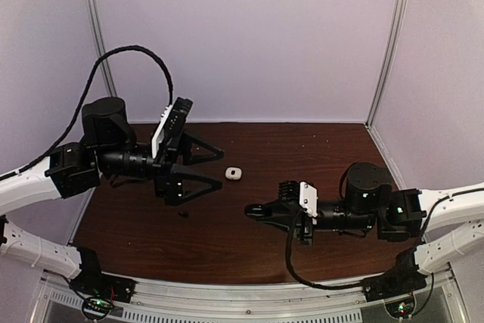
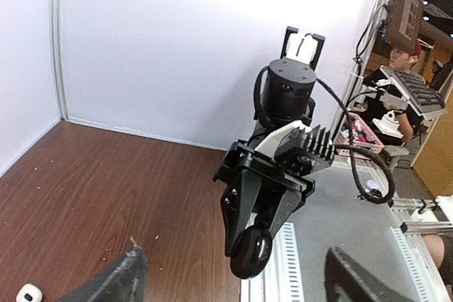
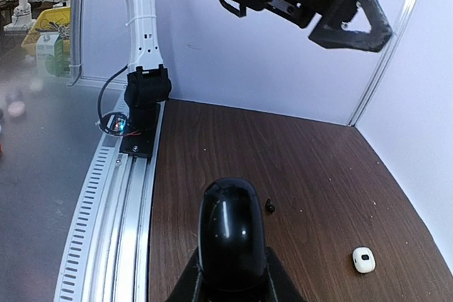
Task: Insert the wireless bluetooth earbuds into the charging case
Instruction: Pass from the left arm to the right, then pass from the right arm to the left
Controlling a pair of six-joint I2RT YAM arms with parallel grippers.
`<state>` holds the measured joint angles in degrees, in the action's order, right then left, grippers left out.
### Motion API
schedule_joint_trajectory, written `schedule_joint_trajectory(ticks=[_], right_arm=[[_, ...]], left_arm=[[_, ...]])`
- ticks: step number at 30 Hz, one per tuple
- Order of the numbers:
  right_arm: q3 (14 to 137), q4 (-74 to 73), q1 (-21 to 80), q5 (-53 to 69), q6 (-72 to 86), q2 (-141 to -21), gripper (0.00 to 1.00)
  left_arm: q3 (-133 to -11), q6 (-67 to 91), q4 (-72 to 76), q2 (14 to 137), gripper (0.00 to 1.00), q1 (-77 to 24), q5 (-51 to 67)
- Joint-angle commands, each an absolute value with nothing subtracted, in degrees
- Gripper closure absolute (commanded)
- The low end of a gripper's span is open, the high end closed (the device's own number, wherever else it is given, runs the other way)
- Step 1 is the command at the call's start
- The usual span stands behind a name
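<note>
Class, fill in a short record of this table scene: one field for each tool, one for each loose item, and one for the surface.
left tool: open, empty, held above the table
right tool: shut on the black case
black earbud: tiny, loose on the table just below the left tool in the top view, untouched
white piece: on the table, near the left tool's tips in the top view, not touched; probably a case
table: dark wood grain

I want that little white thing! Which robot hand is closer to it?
Left. The left gripper, open, hovers just left of the small white case in the top view. The right gripper, shut on a black case, is farther off, below and right of it.
</note>
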<state>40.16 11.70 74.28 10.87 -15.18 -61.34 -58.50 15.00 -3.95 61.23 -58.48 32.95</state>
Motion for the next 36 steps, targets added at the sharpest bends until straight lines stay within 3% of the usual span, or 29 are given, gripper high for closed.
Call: schedule_joint_trajectory(ticks=[1, 9, 29, 32, 36], right_arm=[[42.25, 10.09, 71.10, 12.87, -8.62, -60.95, 0.92], [42.71, 10.88, 66.37, 19.46, -4.74, -63.40, 0.92], [42.99, 13.58, 66.18, 24.90, -3.41, -67.82, 0.91], [43.15, 13.27, 66.25, 24.66, -3.69, -67.94, 0.91], [43.07, 13.49, 66.18, 24.63, -3.69, -67.94, 0.89]], left_arm=[[-58.02, 4.94, -10.67, 61.51, 0.20, -61.66, 23.19], [-60.38, 1.37, -14.06, 67.74, 0.50, -66.16, 17.72], [-61.08, 1.24, -10.70, 73.33, 0.59, -66.76, 21.79], [-61.30, 1.23, -10.33, 73.66, 0.65, -66.75, 22.35], [-61.16, 1.17, -10.04, 73.59, 0.79, -66.73, 22.83]])
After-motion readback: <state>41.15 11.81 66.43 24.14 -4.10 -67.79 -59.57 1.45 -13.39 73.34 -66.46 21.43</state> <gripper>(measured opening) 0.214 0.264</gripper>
